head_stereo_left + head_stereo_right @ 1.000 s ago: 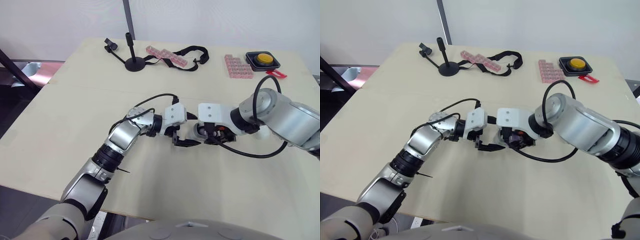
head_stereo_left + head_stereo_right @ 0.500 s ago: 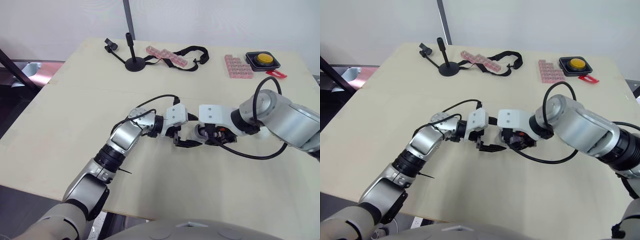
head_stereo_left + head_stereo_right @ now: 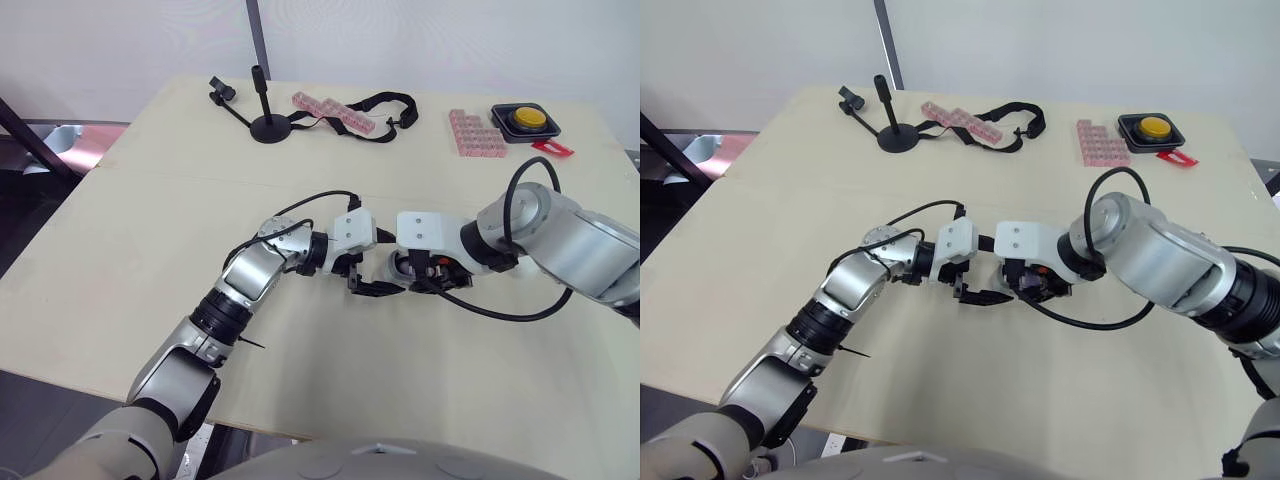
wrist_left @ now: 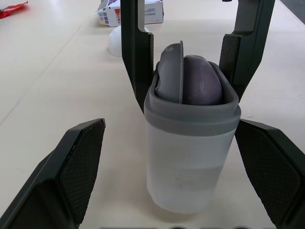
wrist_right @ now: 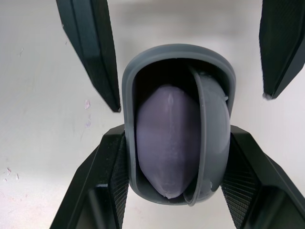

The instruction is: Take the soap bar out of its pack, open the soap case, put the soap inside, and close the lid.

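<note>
At the far left of the tabletop, near its back edge, a black stand is noted. Just right of it a pink strip is lying with a black strap.

Nearer the middle of the tabletop, the left claw is seen pointing toward the right claw, the two meeting tip to tip. In the left wrist view, the left claw's fingers are spread wide. They are held clear of the soap case on both sides, with bare tabletop visible in each gap.

The soap case is held upright above the tabletop between the two claws. Its body is translucent and its rim grey. The purple soap is seated inside the open mouth. The grey lid is standing on edge within the rim, beside the soap, so the case is not closed.

The right claw is closed onto the case. In the right wrist view, its two fingers are pressed against opposite sides of the grey rim.

Beyond the case in the left wrist view, a small printed box is lying on the tabletop, with a white rounded object just beside it.

Further right along the back edge, a pink block sheet, a yellow button in a black housing and a red tag are recorded.
</note>
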`<state>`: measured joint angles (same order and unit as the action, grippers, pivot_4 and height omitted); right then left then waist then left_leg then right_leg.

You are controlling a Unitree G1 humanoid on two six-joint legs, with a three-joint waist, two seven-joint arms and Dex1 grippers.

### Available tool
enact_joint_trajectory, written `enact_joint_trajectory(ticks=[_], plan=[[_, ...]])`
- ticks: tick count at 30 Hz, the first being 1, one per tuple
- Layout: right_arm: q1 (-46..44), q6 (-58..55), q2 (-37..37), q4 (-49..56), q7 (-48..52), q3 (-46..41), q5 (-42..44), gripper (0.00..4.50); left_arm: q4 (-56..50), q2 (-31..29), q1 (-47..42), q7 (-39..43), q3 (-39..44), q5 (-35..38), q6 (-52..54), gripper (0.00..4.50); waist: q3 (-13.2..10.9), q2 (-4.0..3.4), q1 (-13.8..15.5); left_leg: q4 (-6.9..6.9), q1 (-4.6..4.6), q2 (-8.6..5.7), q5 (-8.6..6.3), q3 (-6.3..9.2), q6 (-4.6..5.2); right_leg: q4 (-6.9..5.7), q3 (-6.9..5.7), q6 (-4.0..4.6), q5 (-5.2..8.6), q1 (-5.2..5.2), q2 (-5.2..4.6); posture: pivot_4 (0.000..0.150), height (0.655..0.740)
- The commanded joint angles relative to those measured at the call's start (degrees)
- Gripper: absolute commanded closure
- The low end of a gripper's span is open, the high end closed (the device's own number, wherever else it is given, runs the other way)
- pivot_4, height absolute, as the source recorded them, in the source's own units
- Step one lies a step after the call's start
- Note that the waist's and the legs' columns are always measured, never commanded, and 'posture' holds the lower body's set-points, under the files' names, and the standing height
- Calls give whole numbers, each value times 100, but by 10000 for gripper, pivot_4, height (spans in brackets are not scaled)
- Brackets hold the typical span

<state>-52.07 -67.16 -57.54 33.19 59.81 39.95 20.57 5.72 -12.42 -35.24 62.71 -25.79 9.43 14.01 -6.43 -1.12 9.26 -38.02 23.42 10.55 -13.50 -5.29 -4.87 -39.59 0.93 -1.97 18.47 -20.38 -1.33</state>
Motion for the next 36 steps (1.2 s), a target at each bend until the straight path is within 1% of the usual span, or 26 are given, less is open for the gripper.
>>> enact_joint_trajectory(ticks=[1, 4, 8, 12, 13, 31, 33, 36], plan=[[-40, 58, -2, 142, -4, -225, -112, 23780, -83, 11, -68, 39, 18, 11, -58, 116, 0, 0, 0, -1, 0, 0, 0, 0, 0, -1, 0, 0, 0, 0, 0, 1500, 7343], [-46, 66, 7, 129, -8, -214, -129, 23780, -54, 19, -72, 65, 7, -10, -73, 116, 0, 0, -1, -4, -1, 0, 0, 0, 0, -9, 1, 0, 0, -1, 0, 1500, 7343], [-51, 65, 1, 132, -1, -208, -141, 23780, -14, 42, -85, 77, 5, -22, -84, 11446, 0, 0, 0, -7, -1, 0, 0, 0, 0, -15, 4, 0, 0, -1, 0, 1500, 7343], [-43, 82, 6, 118, 13, -210, -181, 23780, 53, 73, -101, 82, -7, -59, -109, 24598, 0, 0, -2, -10, -1, 0, 0, 0, 0, -19, 5, 0, 0, -1, -1, 1500, 7343], [-39, 90, 5, 119, 18, -214, -194, 23780, 62, 77, -100, 90, -10, -69, -117, 26142, 0, 0, -3, -11, -2, 0, 0, 0, 0, -19, 6, 0, 0, -1, -1, 1500, 7343], [-36, 28, 55, 112, 47, -278, -149, 23780, 188, 92, -141, 215, -18, -92, -255, 26145, 0, 0, -2, -16, -1, 0, 0, 0, 1, -25, 9, 0, 0, -2, -1, 1500, 7343], [-22, -13, 66, 106, 46, -311, -114, 14532, 197, 88, -140, 224, -13, -92, -270, 26145, 0, 0, -3, -17, -1, 0, 0, 0, 1, -26, 9, 1, 0, -2, -1, 1500, 7343], [56, -18, 47, 91, 38, -384, -101, 5160, 196, 74, -126, 237, 0, -89, -288, 26145, 0, 0, 0, -18, -1, 0, 0, 0, 1, -28, 9, 1, 0, -2, -1, 1500, 7343]])
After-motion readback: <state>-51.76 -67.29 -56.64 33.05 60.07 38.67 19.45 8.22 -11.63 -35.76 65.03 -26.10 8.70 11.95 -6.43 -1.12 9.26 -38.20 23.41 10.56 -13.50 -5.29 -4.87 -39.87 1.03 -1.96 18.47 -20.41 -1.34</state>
